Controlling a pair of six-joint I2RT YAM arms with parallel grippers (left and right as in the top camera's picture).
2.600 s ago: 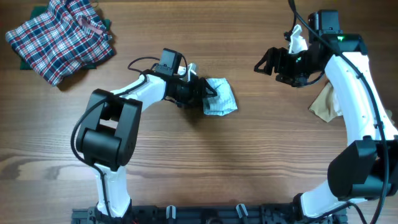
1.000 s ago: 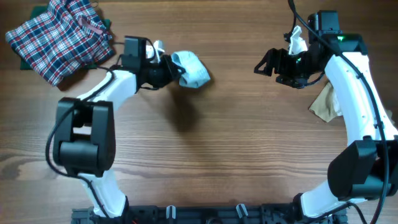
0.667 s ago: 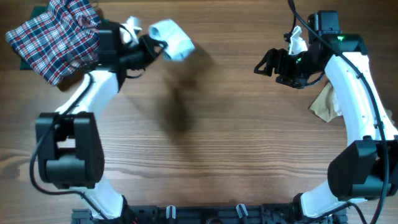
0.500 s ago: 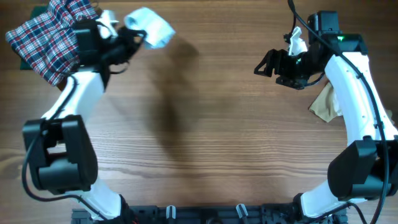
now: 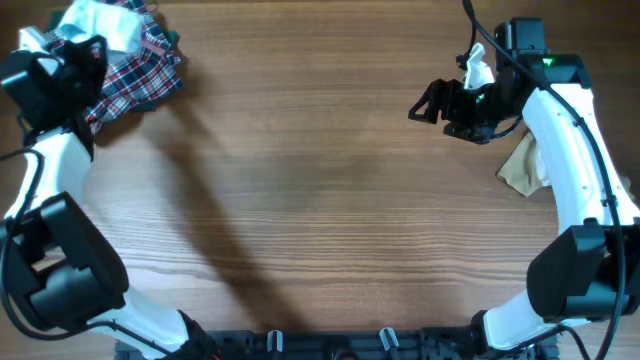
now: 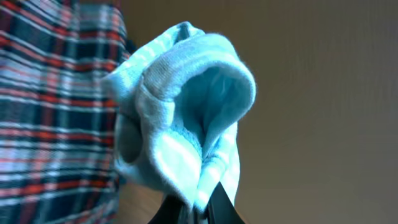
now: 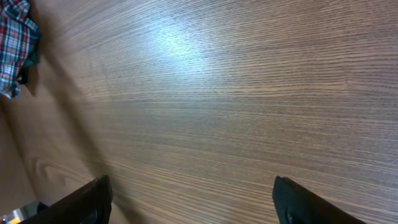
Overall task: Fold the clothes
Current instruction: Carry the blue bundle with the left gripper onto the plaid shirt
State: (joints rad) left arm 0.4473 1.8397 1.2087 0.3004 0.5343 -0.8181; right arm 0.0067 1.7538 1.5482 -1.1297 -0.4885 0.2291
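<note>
Left wrist view: the pale blue cloth is pinched in the closed left hand above the plaid garment. The right hand is wide open and empty.

left fingers clamped, right fingers spread wide

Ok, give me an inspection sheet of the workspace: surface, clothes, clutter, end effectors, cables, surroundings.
Surface: wooden table, arm shadow across its left part.
Job's things: pale blue garment bunched, hanging over the plaid garment at far left; beige garment at right edge, partly under the right arm.
Clutter: nothing seen.
End effectors: left end effector shut on the pale blue garment; right end effector open, empty, above bare wood.
Cables: black cable looping off the right arm's top.
Surroundings: black rail along the near edge.
</note>
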